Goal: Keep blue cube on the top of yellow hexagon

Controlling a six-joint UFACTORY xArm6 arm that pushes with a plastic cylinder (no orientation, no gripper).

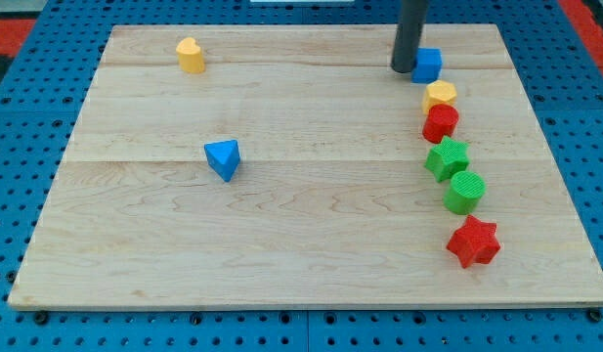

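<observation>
The rod is seen entering from the view's top, and my tip is set on the wooden board, touching the blue cube on its left side; no jaws are fitted and nothing is held. The blue cube is found just above the yellow hexagon, near it. Below are ranged a red block, a green star, a green cylinder and a red star. A blue triangle and a yellow block are noted well apart at the left.
</observation>
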